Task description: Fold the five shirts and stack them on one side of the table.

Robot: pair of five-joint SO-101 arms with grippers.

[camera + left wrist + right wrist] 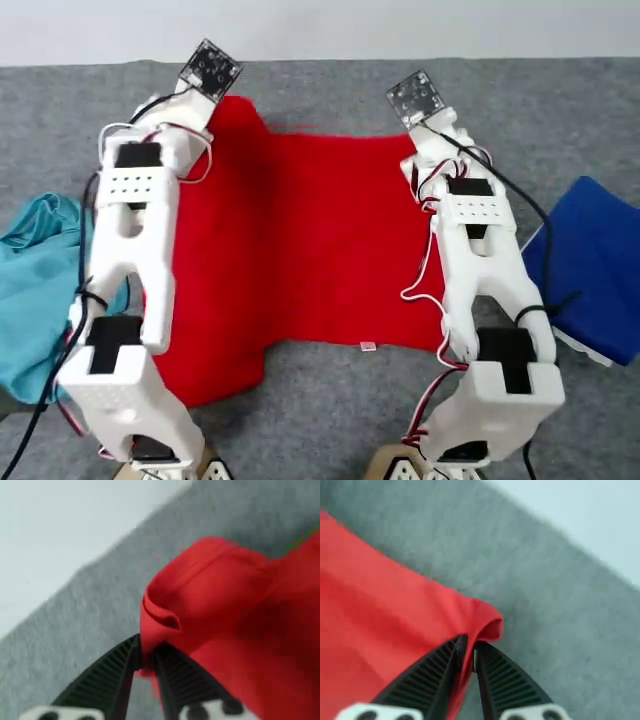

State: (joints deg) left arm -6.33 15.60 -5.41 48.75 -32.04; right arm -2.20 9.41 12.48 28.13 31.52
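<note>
A red shirt (300, 250) lies spread on the grey table between my two arms. At its far left corner my left gripper (146, 652) is shut on a raised fold of the red shirt (220, 610); seen from above, that wrist (205, 85) sits over the shirt's far left edge. The right gripper (468, 647) is shut on the far right corner of the red shirt (385, 610), where the cloth curls up over the fingers. From above, that wrist (462, 144) is at the shirt's far right edge.
A teal shirt (40, 280) lies crumpled at the left edge of the table. A blue shirt (590, 265) lies at the right edge. Grey table (330, 420) shows in front of the red shirt and beyond it, up to a white wall.
</note>
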